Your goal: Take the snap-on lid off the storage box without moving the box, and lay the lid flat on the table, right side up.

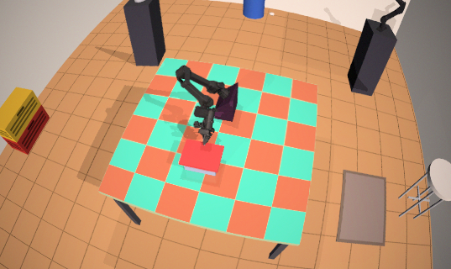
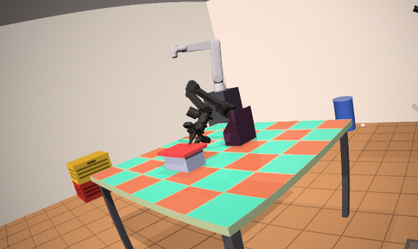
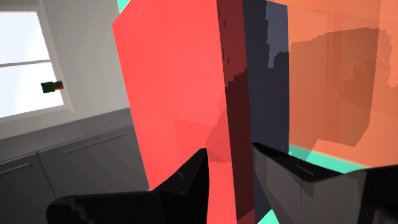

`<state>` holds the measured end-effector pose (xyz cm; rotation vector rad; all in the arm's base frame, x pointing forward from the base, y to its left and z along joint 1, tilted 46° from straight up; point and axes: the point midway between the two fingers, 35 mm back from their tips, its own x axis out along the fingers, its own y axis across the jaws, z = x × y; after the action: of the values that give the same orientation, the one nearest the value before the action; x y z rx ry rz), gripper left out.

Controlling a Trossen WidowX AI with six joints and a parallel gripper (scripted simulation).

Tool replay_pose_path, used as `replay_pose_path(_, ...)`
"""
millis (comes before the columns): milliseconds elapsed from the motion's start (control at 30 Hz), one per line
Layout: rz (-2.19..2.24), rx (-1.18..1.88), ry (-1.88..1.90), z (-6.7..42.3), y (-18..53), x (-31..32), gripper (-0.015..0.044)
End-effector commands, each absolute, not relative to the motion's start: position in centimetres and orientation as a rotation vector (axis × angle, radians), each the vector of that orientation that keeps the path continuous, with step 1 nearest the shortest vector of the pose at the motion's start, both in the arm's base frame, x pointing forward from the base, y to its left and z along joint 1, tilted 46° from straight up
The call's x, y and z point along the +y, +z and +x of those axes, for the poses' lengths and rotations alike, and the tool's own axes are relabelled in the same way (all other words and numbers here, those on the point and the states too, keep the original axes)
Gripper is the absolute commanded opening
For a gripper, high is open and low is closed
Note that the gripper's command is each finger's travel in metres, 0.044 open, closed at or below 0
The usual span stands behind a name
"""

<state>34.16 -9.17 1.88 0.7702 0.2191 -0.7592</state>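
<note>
The storage box [image 1: 201,171] [image 2: 187,161] [image 3: 272,75] is pale grey and stands near the middle of the checkered table [image 1: 264,155] [image 2: 260,183]. Its red snap-on lid [image 1: 201,156] [image 2: 182,149] [image 3: 170,80] sits on top of it. My gripper [image 1: 206,140] [image 2: 193,141] [image 3: 228,152] is at the lid's far edge, on the side nearest the arm's base. In the wrist view one finger lies on the lid's top face and the other is under its rim, so the fingers are still open around the lid's edge.
A dark purple wedge block [image 1: 228,102] [image 2: 240,126] stands on the table just behind the arm. On the floor around the table are two dark pillars [image 1: 144,31] [image 1: 370,56], a blue cylinder [image 2: 343,108], a yellow and red crate [image 1: 20,119] [image 2: 89,175], a stool [image 1: 442,181] and a mat [image 1: 362,208].
</note>
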Motion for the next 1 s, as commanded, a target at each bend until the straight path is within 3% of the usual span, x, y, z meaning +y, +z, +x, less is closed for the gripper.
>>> replay_pose_path(0, 0.766, 0.219, -0.762, 34.15, 1.87, -9.24, 0.0000)
replay_pose_path(967, 0.770, 0.219, -0.759, 34.14, 2.33, -8.80, 0.0000)
